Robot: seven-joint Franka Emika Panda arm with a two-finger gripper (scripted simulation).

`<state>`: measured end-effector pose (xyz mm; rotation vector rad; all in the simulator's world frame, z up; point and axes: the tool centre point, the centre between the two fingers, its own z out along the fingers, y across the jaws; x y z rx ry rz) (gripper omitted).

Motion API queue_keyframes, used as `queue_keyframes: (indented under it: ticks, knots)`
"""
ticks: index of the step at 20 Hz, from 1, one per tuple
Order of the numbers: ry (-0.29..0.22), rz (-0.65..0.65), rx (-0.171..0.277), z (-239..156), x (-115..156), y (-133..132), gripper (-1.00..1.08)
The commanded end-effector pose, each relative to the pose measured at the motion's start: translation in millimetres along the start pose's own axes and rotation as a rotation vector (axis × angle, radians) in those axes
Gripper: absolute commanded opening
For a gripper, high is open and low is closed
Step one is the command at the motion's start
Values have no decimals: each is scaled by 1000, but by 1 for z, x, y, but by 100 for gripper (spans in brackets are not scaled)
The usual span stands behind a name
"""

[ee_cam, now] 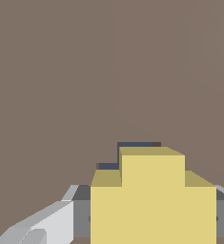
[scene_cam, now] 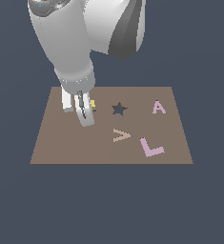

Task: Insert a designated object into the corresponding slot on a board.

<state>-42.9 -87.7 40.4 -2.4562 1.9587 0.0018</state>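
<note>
We see our white two-fingered gripper point(scene_cam: 83, 110) clamped on the small flat yellow cross-shaped block point(ee_cam: 153, 200), low over the flat brown rectangular board point(scene_cam: 61, 147). A sliver of the dark cross-shaped slot point(ee_cam: 135, 144) shows just beyond the block. Rightward lie a dark star cutout point(scene_cam: 118, 108), tan V point(scene_cam: 121, 135), pink L point(scene_cam: 151, 147) and pink A point(scene_cam: 158, 107).

A simulated test scene: a flat brown board point(scene_cam: 108, 143) lying on a plain, featureless dark blue ground point(scene_cam: 18, 205).

star cutout point(scene_cam: 118, 109), letters A point(scene_cam: 158, 107), V point(scene_cam: 121, 135), L point(scene_cam: 151, 147)
</note>
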Motion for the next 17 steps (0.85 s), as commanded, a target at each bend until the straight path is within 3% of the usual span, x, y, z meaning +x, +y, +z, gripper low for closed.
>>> queue_keyframes:
  ticks: [1, 7, 8, 17]
  knots:
    - [0, 0, 0, 0, 0, 0, -100]
    - [0, -1, 1, 10, 0, 0, -100]
    - [0, -1, 1, 10, 0, 0, 100]
    - [0, -1, 1, 10, 0, 0, 100]
